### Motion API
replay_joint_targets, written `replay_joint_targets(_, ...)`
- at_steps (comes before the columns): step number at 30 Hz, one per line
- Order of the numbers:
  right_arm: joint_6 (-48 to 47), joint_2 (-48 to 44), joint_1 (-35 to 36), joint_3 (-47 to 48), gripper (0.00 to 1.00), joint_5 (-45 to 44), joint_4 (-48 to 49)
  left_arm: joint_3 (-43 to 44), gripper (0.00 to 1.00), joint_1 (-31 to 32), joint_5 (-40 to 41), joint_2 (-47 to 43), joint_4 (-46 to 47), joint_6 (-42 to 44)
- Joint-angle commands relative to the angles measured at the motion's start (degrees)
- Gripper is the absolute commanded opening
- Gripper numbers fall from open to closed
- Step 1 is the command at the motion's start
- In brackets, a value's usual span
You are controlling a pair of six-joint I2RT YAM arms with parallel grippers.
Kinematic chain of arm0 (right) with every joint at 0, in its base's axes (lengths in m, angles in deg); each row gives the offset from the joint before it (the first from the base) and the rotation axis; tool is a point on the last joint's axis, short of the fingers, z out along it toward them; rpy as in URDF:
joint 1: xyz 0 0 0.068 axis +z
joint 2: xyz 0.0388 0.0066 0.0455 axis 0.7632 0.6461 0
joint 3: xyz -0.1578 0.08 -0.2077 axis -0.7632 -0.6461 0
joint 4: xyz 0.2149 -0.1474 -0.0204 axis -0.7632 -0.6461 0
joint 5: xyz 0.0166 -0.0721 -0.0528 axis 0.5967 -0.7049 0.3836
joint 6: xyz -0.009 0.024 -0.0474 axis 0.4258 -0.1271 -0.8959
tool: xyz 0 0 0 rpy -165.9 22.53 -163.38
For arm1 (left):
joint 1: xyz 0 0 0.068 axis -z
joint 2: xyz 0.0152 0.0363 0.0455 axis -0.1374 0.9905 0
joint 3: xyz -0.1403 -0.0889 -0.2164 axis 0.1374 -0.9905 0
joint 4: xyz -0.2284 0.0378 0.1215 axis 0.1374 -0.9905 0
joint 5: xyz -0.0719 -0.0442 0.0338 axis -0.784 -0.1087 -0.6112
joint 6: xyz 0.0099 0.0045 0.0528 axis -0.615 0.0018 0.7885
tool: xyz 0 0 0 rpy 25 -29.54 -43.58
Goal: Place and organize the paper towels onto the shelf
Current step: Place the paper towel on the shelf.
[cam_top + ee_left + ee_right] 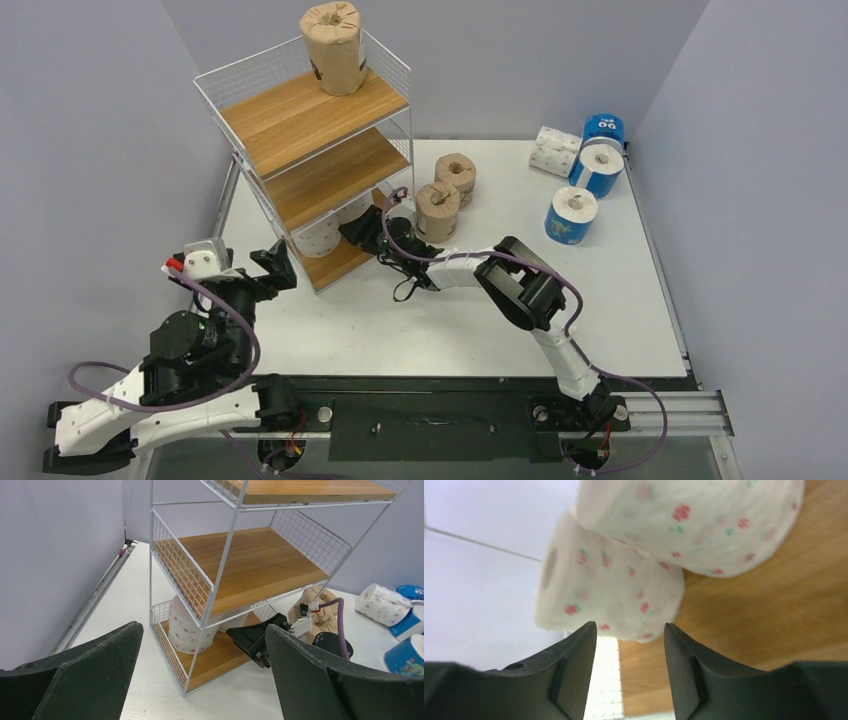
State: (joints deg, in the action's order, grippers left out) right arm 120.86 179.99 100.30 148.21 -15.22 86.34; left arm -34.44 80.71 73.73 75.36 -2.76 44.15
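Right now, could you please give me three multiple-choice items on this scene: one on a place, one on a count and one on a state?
1. On which tier of the shelf does the brown-wrapped roll stand?
A. top tier
B. middle tier
C. bottom tier

2. How many blue-wrapped rolls are on the table?
A. one
B. three
C. five

3. In what state is the left gripper?
A. shut on a roll
B. open, holding nothing
C. shut on a wire of the rack

Answers:
1 A: it stands on the top board.
2 B: three sit near the table's far right edge.
3 B: its fingers are wide apart with nothing between them.
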Motion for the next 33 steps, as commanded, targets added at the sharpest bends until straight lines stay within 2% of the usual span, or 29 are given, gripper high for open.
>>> replay_joint_targets(1,3.6,2.9,-0.5,6.1,0.45,0.7,4.9,2.6,0.91,0.2,-1.0,3.6,7.0,7.5)
replay_joint_targets(6,4.3,4.4,-0.5,10.1,0.41,0.6,1.6,2.2,0.91,0.2,-1.6,3.5,2.8,3.0)
replay_joint_targets(13,6.0,5.7,-0.6,12.0,0.4,-1.8,-1.7,1.5,0.92,0.2,-2.5,3.5,-0.4,-0.6)
replay_joint_targets(21,6.8,9.3,0.2,18.5,0.41,0.6,-5.5,0.7,0.94,0.2,-4.2,5.1,-2.6,-5.1)
replay_joint_targets(33,7.5,11.6,1.7,21.1,0.41,6.1,-6.1,-0.3,0.95,0.1,-4.7,4.8,-3.5,-6.7)
